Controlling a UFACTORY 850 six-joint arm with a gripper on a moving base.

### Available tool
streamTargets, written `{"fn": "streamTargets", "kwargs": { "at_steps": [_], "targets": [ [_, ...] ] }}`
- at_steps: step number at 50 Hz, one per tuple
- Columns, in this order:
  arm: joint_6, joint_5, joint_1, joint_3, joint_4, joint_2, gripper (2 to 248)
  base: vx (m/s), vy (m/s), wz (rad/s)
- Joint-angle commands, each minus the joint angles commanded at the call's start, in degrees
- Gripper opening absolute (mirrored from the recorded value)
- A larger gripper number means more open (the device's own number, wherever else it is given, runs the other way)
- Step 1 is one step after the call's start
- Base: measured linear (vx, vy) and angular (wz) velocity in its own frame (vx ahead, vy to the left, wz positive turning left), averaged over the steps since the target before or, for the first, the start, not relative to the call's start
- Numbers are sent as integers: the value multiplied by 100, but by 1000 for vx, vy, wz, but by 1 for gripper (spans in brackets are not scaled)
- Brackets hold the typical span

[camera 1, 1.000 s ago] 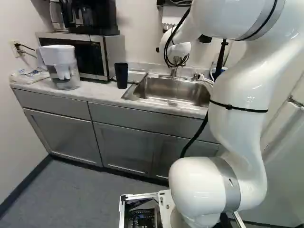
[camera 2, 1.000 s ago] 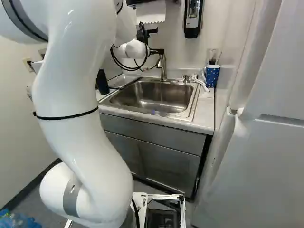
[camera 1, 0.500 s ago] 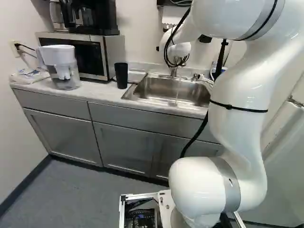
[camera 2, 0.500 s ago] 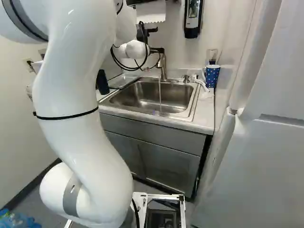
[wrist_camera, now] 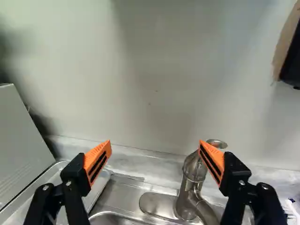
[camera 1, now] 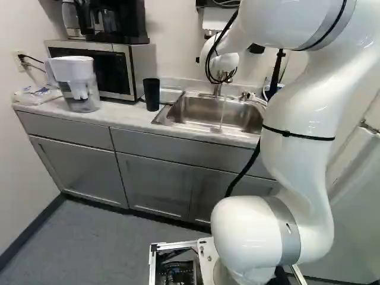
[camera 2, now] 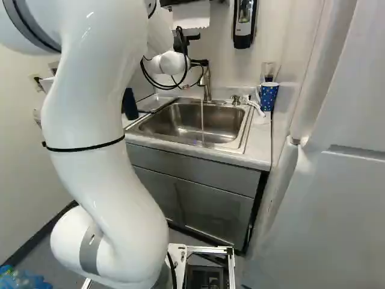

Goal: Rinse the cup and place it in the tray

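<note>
The gripper (camera 2: 200, 62) is over the back of the sink by the faucet (camera 2: 207, 84). In the wrist view the gripper (wrist_camera: 155, 146) stands open, nothing between its pads; one fingertip overlaps the lever of the faucet (wrist_camera: 191, 180), contact unclear. Water (camera 2: 203, 120) runs from the spout into the sink (camera 2: 231, 144). A black cup (camera 1: 151, 95) stands upright on the counter left of the sink. A blue dotted cup (camera 2: 268, 96) is right of the sink. Between microwave and sink lies a shallow tray (wrist_camera: 30, 197), partly hidden by a finger.
A microwave (camera 1: 98, 68) with a coffee maker on top and a water pitcher (camera 1: 78, 83) stand on the counter's left part. Soap dispenser (camera 2: 243, 24) and paper towel holder hang on the wall. A white fridge (camera 2: 331, 198) stands at the right of the right base view.
The water stream, faint and short a second ago, now falls as a clear column from the spout. The arm has barely moved, and the base and cups stand where they were.
</note>
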Motion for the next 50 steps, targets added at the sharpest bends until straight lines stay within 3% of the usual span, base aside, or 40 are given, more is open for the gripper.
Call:
{"fn": "streamTargets", "kwargs": {
  "at_steps": [50],
  "targets": [
    [0,-10,68,-26,0,45,247,0,0,0]
  ]
}}
